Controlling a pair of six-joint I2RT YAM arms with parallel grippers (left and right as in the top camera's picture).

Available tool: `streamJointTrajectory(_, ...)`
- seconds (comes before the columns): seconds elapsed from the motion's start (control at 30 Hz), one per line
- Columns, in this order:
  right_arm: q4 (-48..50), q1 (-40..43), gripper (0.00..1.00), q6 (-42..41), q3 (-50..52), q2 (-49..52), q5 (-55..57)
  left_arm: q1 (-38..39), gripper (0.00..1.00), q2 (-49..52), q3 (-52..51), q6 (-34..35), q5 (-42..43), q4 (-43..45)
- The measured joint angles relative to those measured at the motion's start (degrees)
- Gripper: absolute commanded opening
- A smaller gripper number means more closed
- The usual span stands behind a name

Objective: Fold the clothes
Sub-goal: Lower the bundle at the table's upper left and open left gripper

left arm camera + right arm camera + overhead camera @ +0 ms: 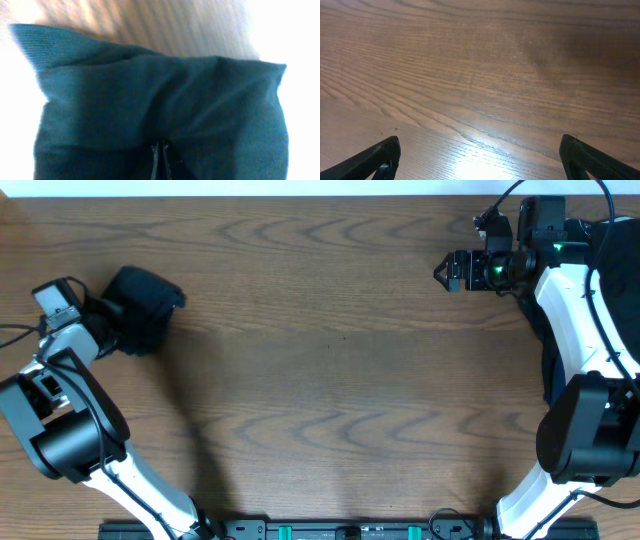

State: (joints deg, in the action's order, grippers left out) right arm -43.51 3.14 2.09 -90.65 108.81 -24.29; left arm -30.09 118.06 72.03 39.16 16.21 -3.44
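Brown wood-grain table [330, 380], sheen under the released, wide-spread right pincer [480, 159]; near its left edge the left pincer [161, 161] clenches a bundled dark navy fabric garment [142, 305].

Dark navy-black clothes [145, 308], brown wood-grain table [340, 360] with wavy streaks, white-and-black arms [575, 320], black right hand [441, 272]

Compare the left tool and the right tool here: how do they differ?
The left tool is shut, pinching a bunched dark garment; the right tool stands wide open and holds nothing. The left tool is at the left side of the table, with fabric filling its wrist view; the right tool is at the far right, with only bare wood grain ahead of it. Both are dark-coloured.
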Motion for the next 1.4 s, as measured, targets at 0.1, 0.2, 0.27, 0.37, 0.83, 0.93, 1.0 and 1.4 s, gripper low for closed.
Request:
streamJointTrajectory(0.1,0.0,0.0,0.99,0.0,0.0,0.0,0.0,1.7,0.06,0.0,-0.1,-0.2,0.9,1.8)
streamJointTrajectory(0.2,0.0,0.0,0.99,0.0,0.0,0.0,0.0,3.2,0.06,-1.9,-0.5,-2.6,1.7,2.4)
streamJointTrajectory(0.27,0.0,0.0,0.99,0.0,0.0,0.0,0.0,3.6,0.06,-4.5,-0.7,-4.5,1.9,2.1)
streamJointTrajectory(0.37,0.0,0.0,0.99,0.0,0.0,0.0,0.1,3.5,0.07,-10.6,-0.8,-7.3,2.1,-0.6)
streamJointTrajectory(0.83,0.0,0.0,0.99,0.0,0.0,0.0,0.2,3.1,0.06,-15.5,-2.8,-18.4,-12.3,-22.7)
streamJointTrajectory(0.93,0.0,0.0,0.99,0.0,0.0,0.0,0.2,3.1,0.06,-13.3,-3.7,-19.1,-13.4,-21.3)
streamJointTrajectory(1.0,0.0,0.0,0.99,0.0,0.0,0.0,0.2,3.1,0.06,-11.6,-3.9,-20.1,-13.7,-18.5)
streamJointTrajectory(1.4,0.0,0.0,0.99,0.0,0.0,0.0,0.2,3.0,0.06,-5.6,-3.6,-21.6,-9.0,-17.2)
